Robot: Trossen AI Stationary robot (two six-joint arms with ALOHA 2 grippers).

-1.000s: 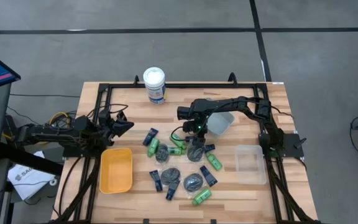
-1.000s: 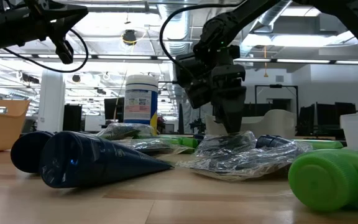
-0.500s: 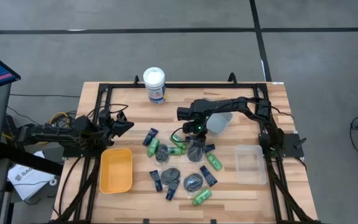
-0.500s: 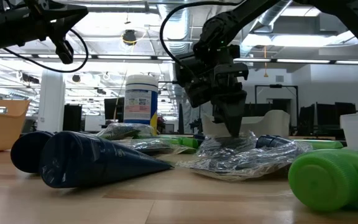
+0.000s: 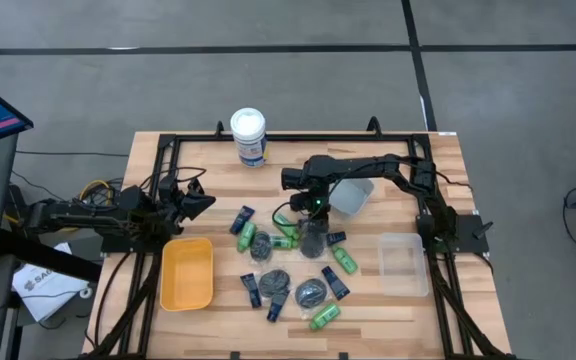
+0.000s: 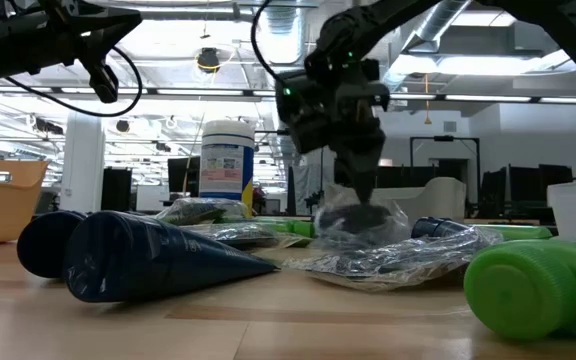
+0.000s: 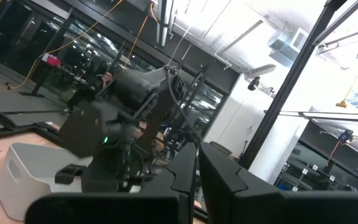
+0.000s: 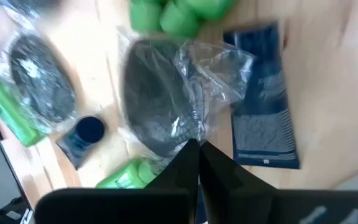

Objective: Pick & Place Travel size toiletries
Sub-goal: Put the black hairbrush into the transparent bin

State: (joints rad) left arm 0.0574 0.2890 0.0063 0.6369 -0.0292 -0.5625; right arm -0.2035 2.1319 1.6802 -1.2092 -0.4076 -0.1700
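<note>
Travel size toiletries lie scattered mid-table: green bottles [image 5: 325, 317], dark navy tubes [image 5: 252, 289] and round grey tins [image 5: 310, 292] in clear wrappers. My right gripper [image 5: 313, 217] stands over the heap, pointing steeply down, shut on the clear wrapper of one wrapped tin [image 8: 157, 106], which also shows in the low view [image 6: 356, 217]. My left gripper [image 5: 201, 201] waits shut in the air at the table's left, above the yellow tray's far end. My right gripper pinches the tin's crinkled clear wrapper [image 8: 190, 132] between its two fingertips, at the wrapper's upper edge beside the tin. The fingers come from above, slanting down. The wrapped tin hangs below them [image 6: 358, 222], raised above the other packets; I cannot tell whether its lower edge is clear.
A yellow tray [image 5: 188, 272] sits at the near left, a clear box [image 5: 404, 263] at the near right, and a white bin [image 5: 354, 196] behind the right gripper. A tall white canister [image 5: 249, 137] stands at the far edge. Black frame rails run along the table's sides.
My right gripper has shut on the tin's wrapper and then risen a little, drawing the wrapped tin up off the heap. The other packets have stayed where they lay.
</note>
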